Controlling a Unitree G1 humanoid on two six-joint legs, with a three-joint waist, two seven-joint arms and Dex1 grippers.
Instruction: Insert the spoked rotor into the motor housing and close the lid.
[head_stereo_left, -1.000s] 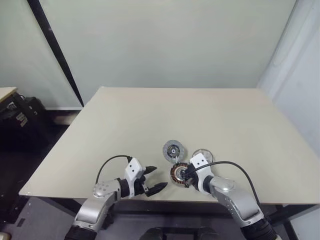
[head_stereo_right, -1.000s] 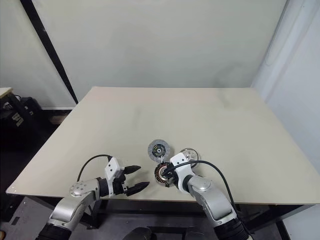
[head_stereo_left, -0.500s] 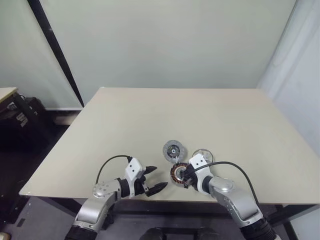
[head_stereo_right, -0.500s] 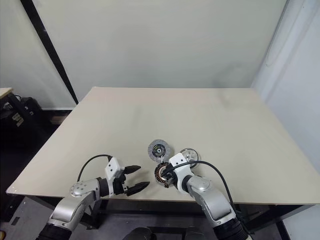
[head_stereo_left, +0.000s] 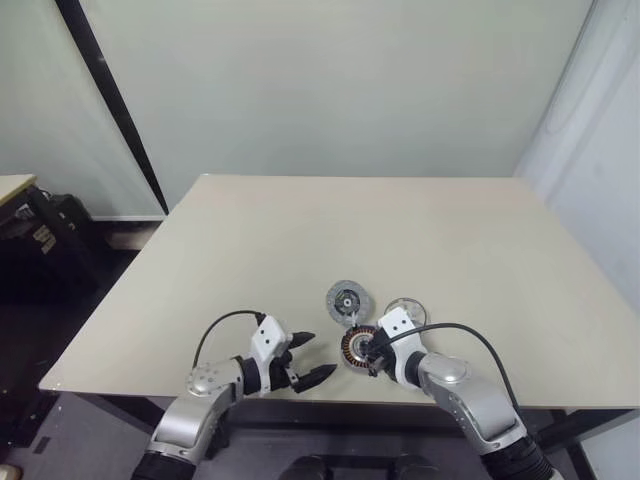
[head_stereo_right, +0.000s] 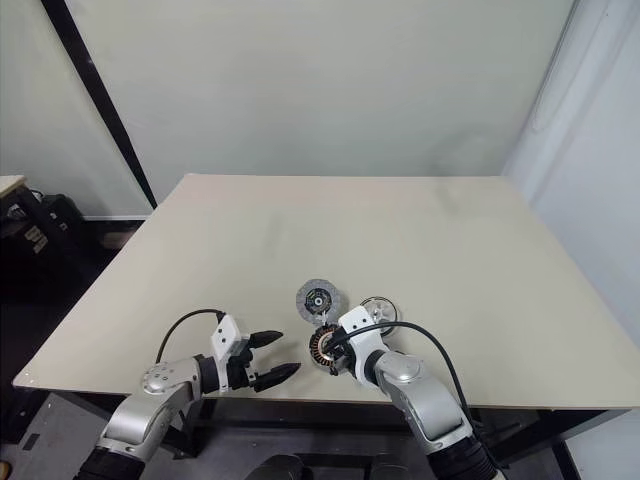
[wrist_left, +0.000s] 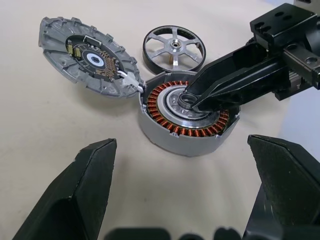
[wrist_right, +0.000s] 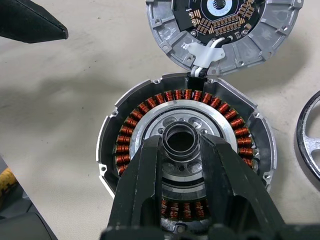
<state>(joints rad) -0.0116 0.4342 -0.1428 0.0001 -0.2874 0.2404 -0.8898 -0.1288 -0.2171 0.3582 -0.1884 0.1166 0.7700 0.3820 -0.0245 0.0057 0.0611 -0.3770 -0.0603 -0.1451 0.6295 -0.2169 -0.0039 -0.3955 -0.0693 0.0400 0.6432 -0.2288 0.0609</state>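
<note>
Tabletop close-up (wrist_right: 60, 115) — right fingers (wrist_right: 220, 170) pinch motor housing (wrist_right: 130, 135) hub

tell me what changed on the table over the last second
Nothing visibly changed. The right gripper stays clamped on the centre hub of the motor housing, the left gripper stays open beside it, and the spoked rotor and the lid lie where they were.

Head views overlook table (head_stereo_left: 300, 240); wrist views close.
</note>
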